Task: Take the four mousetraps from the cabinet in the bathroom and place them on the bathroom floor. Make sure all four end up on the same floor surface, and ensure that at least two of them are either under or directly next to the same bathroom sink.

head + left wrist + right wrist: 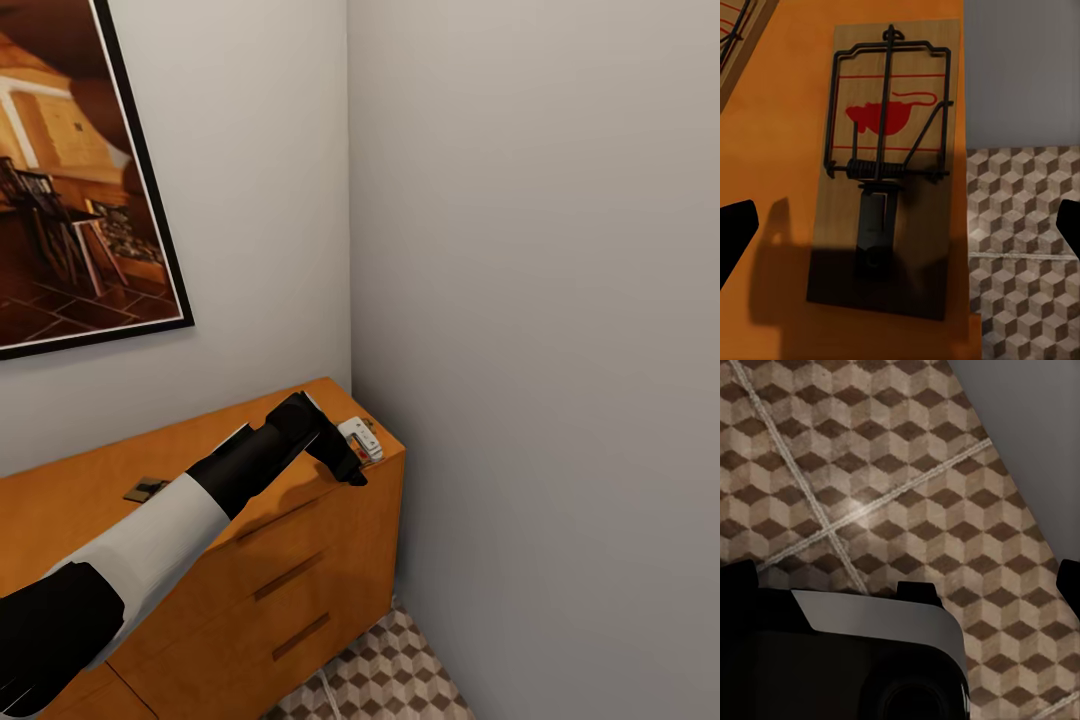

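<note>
Plainly the job is in its early part. In the head view the left gripper [352, 462] hangs over the far end of the orange-brown cabinet [300, 560], close to the corner of the grey walls, with a mousetrap [361, 440] lying on the cabinet top just beside it. The left wrist view looks straight down on that mousetrap [889, 169]: a flat wooden board with a dark wire bar and coil spring, resting near the top's edge, the cube-patterned bathroom floor [1024, 255] showing beyond that edge. The left gripper's fingers [735, 232] stand wide apart, one to either side of the board, released and touching nothing. The edge of another trap [739, 37] peeks in at one corner of that view, and a further small dark item [145, 489] lies on the cabinet top nearer the robot, too small to name.

No trap shows on the floor tiles [870, 487], so I judge every placement is left to do, and the sink has yet to be reached.

The right gripper [900, 577] points down at bare tiles with its fingers apart, holding nothing.

As for markings, the board carries a red mouse silhouette between thin red lines; no words can be read. A framed picture [70, 180] hangs above the cabinet.
</note>
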Controlling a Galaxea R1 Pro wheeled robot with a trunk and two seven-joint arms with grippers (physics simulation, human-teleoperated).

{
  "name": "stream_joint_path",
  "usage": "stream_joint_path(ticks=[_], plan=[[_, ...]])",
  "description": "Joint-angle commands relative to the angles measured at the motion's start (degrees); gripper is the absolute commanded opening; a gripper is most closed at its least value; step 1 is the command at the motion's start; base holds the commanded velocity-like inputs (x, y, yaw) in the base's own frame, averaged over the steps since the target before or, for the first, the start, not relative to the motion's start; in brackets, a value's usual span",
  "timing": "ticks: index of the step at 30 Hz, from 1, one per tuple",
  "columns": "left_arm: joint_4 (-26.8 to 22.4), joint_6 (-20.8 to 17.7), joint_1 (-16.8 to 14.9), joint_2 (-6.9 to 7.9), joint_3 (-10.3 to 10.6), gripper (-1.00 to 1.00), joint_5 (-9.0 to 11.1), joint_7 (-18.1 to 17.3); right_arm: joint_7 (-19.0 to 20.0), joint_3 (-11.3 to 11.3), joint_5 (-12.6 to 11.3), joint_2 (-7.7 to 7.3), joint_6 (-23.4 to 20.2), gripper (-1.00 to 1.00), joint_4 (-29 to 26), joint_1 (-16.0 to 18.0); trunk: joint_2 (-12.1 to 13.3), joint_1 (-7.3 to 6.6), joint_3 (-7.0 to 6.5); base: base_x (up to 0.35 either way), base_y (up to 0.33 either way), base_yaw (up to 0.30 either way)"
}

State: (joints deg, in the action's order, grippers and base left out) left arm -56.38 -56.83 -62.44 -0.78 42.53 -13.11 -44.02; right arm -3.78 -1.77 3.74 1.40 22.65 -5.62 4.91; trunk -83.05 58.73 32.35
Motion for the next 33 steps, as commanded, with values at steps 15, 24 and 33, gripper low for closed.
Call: stream_joint_path(ticks=[15,24,33], plan=[[-0.04,-0.12,-0.05,0.05,0.14,1.00,-0.60,-0.54,-0.43,-0.16,0.39,0.01,0.11,1.00,0.03,0.10,-0.03,0.00,0.79,0.000,0.000,0.000],[-0.04,-0.12,-0.05,0.09,0.18,1.00,-0.60,-0.54,-0.40,-0.16,0.37,0.01,0.11,1.00,0.05,0.09,-0.03,0.00,1.31,0.000,0.000,0.000],[0.02,-0.13,-0.05,0.15,0.18,1.00,-0.53,-0.54,-0.43,-0.16,0.36,0.01,0.11,1.00,0.06,0.07,-0.03,0.00,1.70,0.000,0.000,0.000]])
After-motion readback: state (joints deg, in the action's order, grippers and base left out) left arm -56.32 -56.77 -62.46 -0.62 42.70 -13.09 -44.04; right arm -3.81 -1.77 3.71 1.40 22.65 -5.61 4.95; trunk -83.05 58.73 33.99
